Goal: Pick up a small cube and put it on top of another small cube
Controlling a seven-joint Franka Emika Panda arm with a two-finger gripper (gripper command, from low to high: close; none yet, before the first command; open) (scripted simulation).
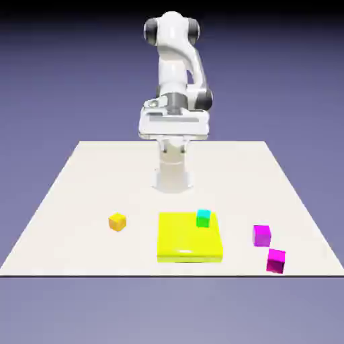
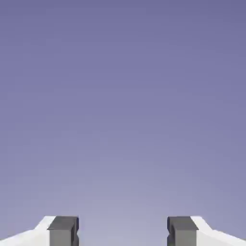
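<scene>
The spread, empty gripper [image 1: 175,149] hung behind the yellow block [image 1: 189,236], the cyan cube [image 1: 203,218] (a likely pick) lying forward and below.

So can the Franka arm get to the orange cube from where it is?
Probably yes: the hand is open and empty, and nothing seems to stand around the orange cube.

A rendered simulation scene: pale tabletop [image 1: 101,181], plain blue-violet backdrop [image 1: 54,80], robot arm [image 1: 173,74].
</scene>
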